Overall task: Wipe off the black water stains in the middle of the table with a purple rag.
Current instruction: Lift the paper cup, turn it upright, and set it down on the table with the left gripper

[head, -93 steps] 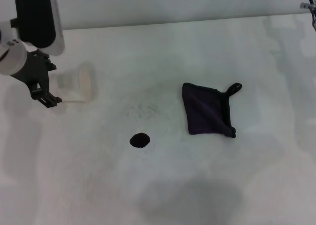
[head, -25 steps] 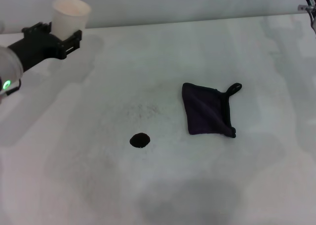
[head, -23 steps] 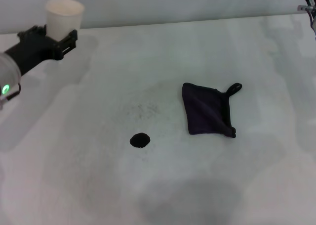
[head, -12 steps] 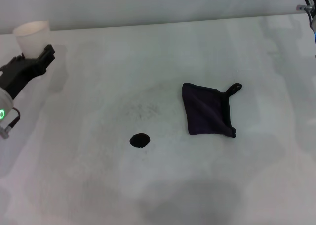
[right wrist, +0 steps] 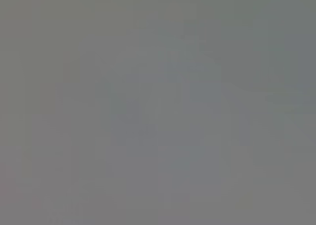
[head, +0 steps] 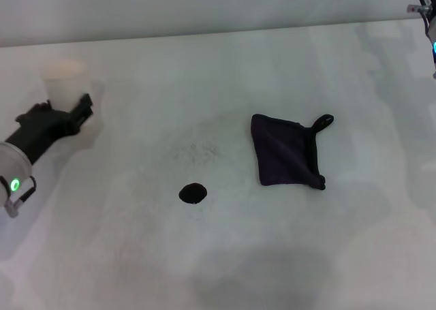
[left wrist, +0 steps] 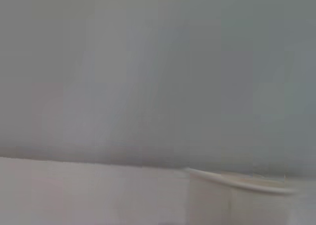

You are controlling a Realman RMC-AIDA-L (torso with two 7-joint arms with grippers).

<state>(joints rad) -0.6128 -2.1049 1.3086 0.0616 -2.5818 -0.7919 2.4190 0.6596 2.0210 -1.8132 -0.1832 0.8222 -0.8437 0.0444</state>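
One black water stain (head: pixel 193 193) and one purple rag (head: pixel 285 152) are sitting on the table (head: pixel 225 255), one white paper cup is held just above it. Can't see inside the cup. The left gripper (head: pixel 76 110) is clamping it upright; blot and rag are lying well off, rag farther. The right gripper (head: pixel 424 2) is barely peeking in, far behind the rag.
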